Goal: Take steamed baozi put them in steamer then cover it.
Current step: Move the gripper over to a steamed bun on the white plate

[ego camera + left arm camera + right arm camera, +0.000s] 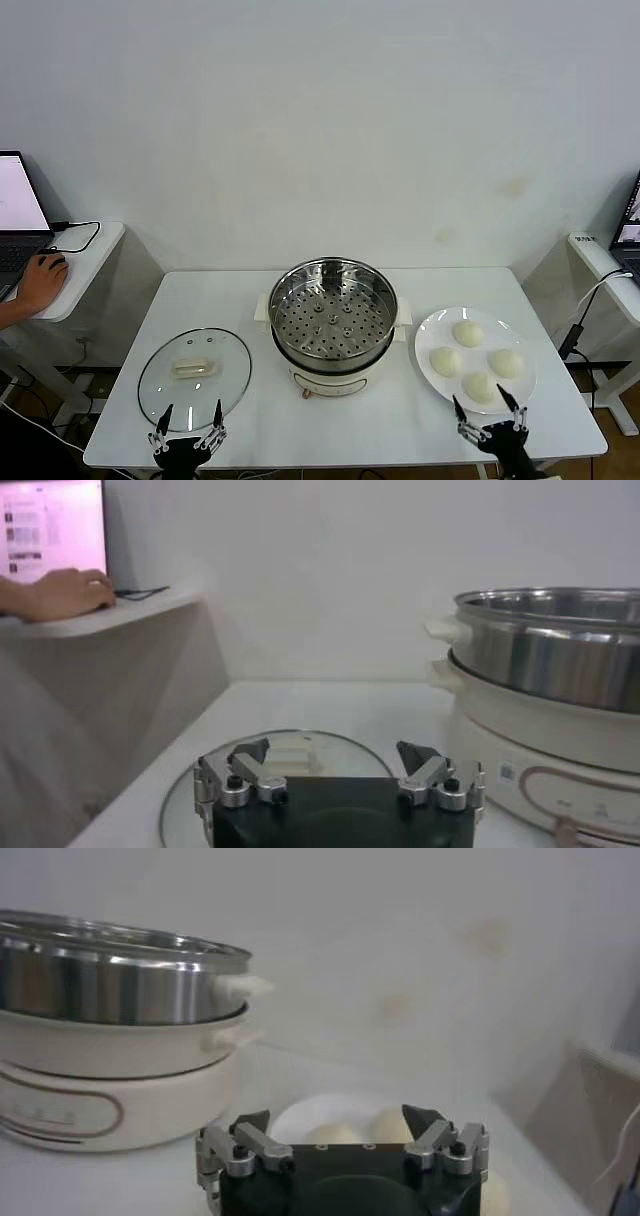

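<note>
Several cream-white baozi (474,362) lie on a flat white plate (428,340) at the table's right. The steel steamer (333,318) stands in the middle of the table, its perforated tray bare; it also shows in the left wrist view (545,670) and the right wrist view (110,1038). The clear glass lid (194,377) lies flat at the left. My left gripper (190,424) is open and empty at the front edge, just before the lid (290,765). My right gripper (488,414) is open and empty at the front edge, just before the plate; four baozi (335,1133) show beyond it.
A side table with a laptop and a person's hand (42,282) stands at the far left. Another side table with cables (600,265) stands at the far right. The white wall lies behind the table.
</note>
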You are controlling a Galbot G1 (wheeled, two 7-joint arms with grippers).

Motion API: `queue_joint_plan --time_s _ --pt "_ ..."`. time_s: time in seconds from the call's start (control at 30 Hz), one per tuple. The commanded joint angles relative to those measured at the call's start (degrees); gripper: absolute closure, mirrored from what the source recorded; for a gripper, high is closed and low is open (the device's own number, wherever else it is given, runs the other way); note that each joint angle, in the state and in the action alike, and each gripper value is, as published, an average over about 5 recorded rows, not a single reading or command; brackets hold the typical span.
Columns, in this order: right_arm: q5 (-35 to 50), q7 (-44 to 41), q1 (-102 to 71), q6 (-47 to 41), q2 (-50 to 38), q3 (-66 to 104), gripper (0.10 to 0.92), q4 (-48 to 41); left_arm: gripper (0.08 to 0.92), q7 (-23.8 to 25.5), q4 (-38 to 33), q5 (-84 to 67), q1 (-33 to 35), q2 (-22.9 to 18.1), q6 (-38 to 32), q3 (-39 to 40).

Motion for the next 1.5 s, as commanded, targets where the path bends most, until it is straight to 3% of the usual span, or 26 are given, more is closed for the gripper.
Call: queue_joint_plan --time_s 0.03,0.2,0.37,0.63,0.97,1.5 --pt "-18.56 -3.68 9.47 -4.39 -13.67 4.15 0.203 -2.18 0.177 0.04 -1.35 2.46 -0.85 0.96 1.65 -1.54" --pt "-23.74 -12.37 16.92 -9.24 -25.04 3.12 0.203 -6.14 0.177 0.08 -0.59 4.75 -1.24 0.18 1.02 -1.40" --pt "-23.27 -24.95 26.51 -11.91 -36.02 -2.38 0.203 -12.57 0.177 -0.02 -0.87 5.76 -1.24 -0.22 0.92 -1.40" --pt "-20.71 -43.91 50.21 -8.49 -43.03 -26.50 0.202 -26.68 0.177 -0.31 -0.54 6.89 -1.28 -0.32 0.92 -1.61" --pt "-17.87 -53.66 79.85 -1.82 -39.91 -59.09 0.202 -41.36 0.177 -0.16 -0.29 7.34 -1.59 0.02 0.56 -2.03" --pt "-16.41 -55.76 88.16 -1.80 -29.45 -70.54 0.203 -52.67 0.177 0.25 0.04 7.45 -1.05 0.14 0.06 -3.20"
